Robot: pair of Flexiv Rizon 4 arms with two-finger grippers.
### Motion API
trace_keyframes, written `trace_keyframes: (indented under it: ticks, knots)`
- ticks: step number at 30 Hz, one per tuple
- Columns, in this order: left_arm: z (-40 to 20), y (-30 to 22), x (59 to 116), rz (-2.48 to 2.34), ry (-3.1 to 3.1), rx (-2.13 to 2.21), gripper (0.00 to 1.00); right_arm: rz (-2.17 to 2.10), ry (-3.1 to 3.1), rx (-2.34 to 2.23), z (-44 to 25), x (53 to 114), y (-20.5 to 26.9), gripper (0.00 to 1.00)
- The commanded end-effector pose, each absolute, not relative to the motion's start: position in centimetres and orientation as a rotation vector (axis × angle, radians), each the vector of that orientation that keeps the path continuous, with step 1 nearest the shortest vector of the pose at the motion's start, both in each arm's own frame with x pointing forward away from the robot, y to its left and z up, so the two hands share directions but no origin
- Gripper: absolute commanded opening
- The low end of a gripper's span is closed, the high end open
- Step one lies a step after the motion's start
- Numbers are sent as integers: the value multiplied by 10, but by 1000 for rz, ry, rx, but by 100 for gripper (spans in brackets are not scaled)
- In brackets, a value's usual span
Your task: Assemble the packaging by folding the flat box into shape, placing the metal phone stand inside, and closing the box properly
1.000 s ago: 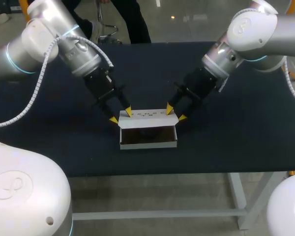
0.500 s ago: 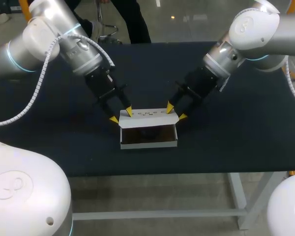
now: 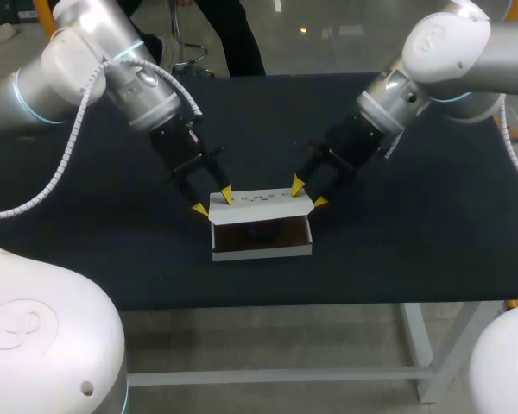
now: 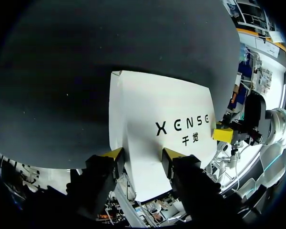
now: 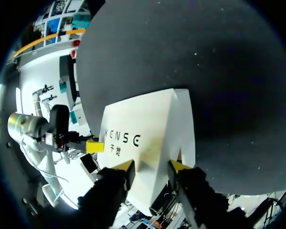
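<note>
A white cardboard box stands open in the middle of the table, its brown inside showing a dark shape I cannot make out. Its printed lid stands up along the far side. My left gripper straddles the lid's left end and my right gripper its right end. Both are open, with the lid's corner between the fingers. In the left wrist view the lid runs ahead of the left gripper. In the right wrist view the lid reaches ahead of the right gripper.
The dark table top stretches bare on both sides of the box. The table's front edge lies a short way before the box. Each wrist view shows the other arm's yellow fingertip beyond the lid.
Both grippers have stayed almost still at the lid's ends. The box has stayed in place with its lid still raised.
</note>
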State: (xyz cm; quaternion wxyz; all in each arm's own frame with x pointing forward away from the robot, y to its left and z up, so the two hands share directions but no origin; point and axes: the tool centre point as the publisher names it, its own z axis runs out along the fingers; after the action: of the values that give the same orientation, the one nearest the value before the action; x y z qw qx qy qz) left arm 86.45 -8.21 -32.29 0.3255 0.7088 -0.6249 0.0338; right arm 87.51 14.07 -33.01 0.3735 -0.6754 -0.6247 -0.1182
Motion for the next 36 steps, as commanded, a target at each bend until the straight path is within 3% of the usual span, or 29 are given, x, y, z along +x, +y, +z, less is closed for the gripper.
trace_keyframes:
  ticks: [1, 28, 36]
  knots:
    - [-322, -86, 868, 71, -1643, 1857, 55, -288, -1598, -1713, -328, 880, 144, 49]
    - [-317, -84, 874, 50, -1642, 1848, 55, -266, -1569, -1683, -328, 886, 144, 55]
    - [-315, -85, 876, 44, -1645, 1847, 54, -262, -1563, -1682, -327, 888, 143, 52]
